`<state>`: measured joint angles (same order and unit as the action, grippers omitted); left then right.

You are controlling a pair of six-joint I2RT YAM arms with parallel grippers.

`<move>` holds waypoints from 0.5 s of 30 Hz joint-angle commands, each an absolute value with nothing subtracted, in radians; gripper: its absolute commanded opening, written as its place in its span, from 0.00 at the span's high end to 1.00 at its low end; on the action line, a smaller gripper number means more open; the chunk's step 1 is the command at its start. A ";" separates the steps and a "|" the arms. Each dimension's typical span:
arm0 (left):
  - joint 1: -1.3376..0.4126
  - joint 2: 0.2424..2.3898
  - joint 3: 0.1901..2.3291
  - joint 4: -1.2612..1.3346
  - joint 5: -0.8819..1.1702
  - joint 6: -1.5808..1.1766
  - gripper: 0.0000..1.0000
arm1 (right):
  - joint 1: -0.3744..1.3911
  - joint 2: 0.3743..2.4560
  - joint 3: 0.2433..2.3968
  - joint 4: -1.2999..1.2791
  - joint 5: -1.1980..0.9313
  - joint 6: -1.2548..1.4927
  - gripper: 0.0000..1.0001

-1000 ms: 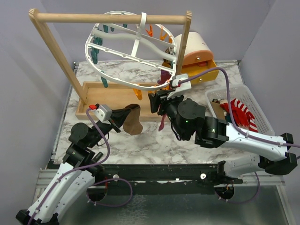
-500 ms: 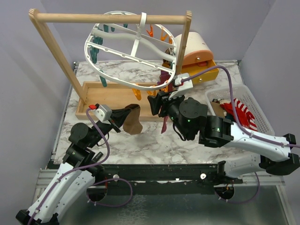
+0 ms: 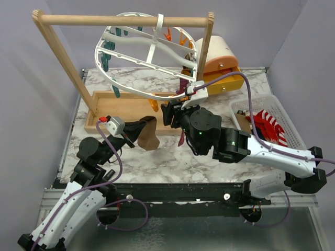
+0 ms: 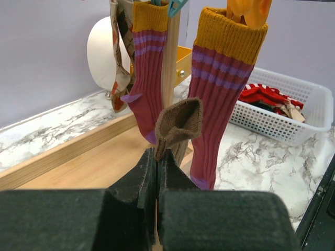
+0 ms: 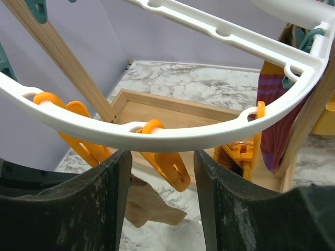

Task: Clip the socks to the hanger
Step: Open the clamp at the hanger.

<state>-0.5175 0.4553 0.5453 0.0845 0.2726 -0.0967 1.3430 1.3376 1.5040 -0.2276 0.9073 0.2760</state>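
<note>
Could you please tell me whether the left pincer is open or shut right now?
Shut. The left pincer's jaws meet with no gap, pinching the brown sock, which hangs down from them.

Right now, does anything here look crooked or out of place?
Yes: the white plastic oval hanger hangs tilted from the wooden bar instead of level, its lower rim dipping toward the wooden tray. Nothing looks spilled or broken.

Ribbed knit socks (image 4: 220,99), glossy plastic hanger (image 5: 172,137), matt wooden rack (image 3: 104,21)
</note>
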 commanded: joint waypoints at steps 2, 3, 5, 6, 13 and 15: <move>-0.520 0.447 0.530 0.112 0.271 -0.106 1.00 | 1.351 1.347 1.496 -0.146 1.006 0.240 0.46; -0.520 0.448 0.530 0.113 0.271 -0.106 1.00 | 1.351 1.348 1.490 -0.135 1.014 0.235 0.47; -0.520 0.449 0.530 0.114 0.271 -0.106 1.00 | 1.351 1.352 1.485 -0.118 1.025 0.224 0.49; -0.520 0.448 0.530 0.114 0.271 -0.106 1.00 | 1.351 1.353 1.484 -0.109 1.027 0.221 0.50; -0.519 0.453 0.531 0.120 0.270 -0.098 1.00 | 1.351 1.346 1.483 -0.092 1.028 0.197 0.61; -0.520 0.458 0.531 0.129 0.273 -0.100 1.00 | 1.351 1.340 1.481 -0.097 1.027 0.196 0.64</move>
<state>-0.5175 0.4553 0.5396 0.0887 0.2726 -0.0967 1.3430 1.3472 1.4891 -0.1253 0.9894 0.2127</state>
